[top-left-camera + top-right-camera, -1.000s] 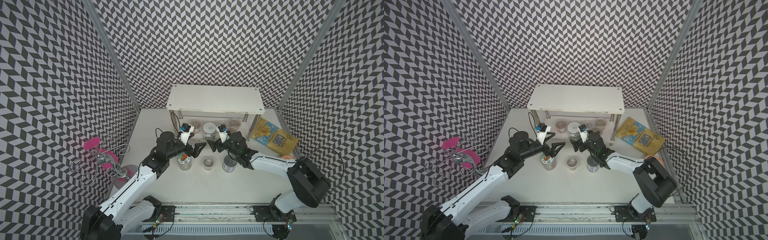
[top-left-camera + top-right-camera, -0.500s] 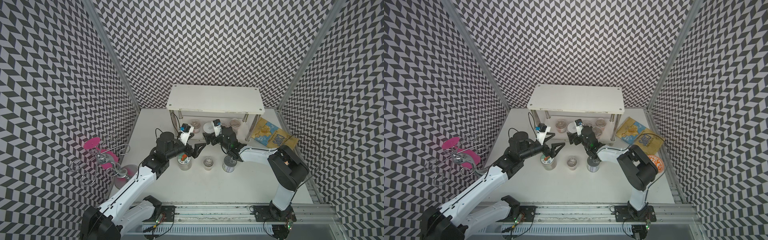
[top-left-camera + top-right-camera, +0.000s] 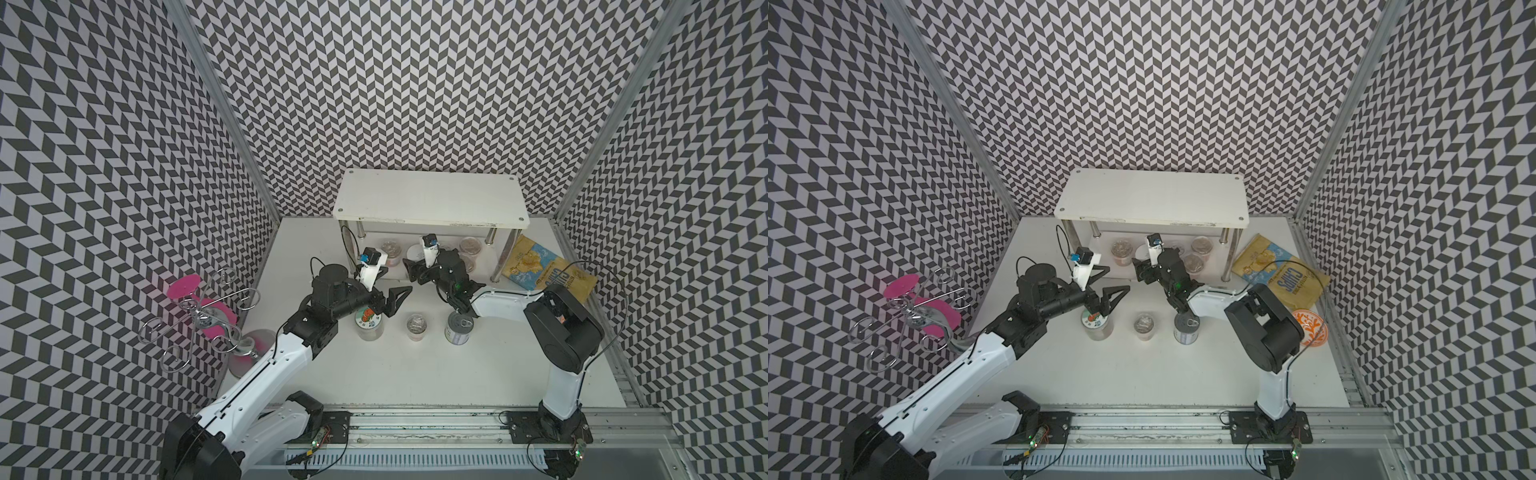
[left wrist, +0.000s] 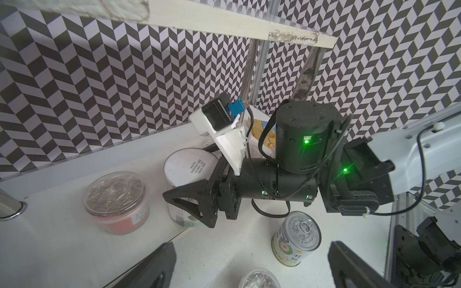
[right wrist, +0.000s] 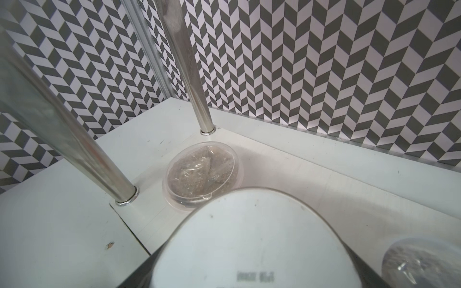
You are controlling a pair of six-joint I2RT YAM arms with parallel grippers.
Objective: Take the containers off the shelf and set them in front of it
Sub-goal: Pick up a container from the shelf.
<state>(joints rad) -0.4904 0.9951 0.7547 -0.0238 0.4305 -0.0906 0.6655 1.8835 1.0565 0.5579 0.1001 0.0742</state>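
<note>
White bench (image 3: pixel 415 374), chevron-patterned walls (image 3: pixel 415 83). Left pincer (image 3: pixel 397 279) wide; right pincer (image 4: pixel 188 172) straddles white-lidded clear jar (image 4: pixel 187 163), grip unclear. Orange-patterned bowl (image 3: pixel 1310 328) shows in a top view alone.

High pair, two close wrist cameras
Both top views look down from 6 o'clock over the bench (image 3: pixel 415 374) toward the shelf (image 3: pixel 428 199) at 12; the wrist cameras sit near — both catch the white-lidded jar (image 4: pixel 189 169) on its lower tier.

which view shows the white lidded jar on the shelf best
Left wrist: the white-lidded jar shows most of its lid and some side. Right wrist: only the lid, close and blurred. In both top views the right arm mostly hides it.
</note>
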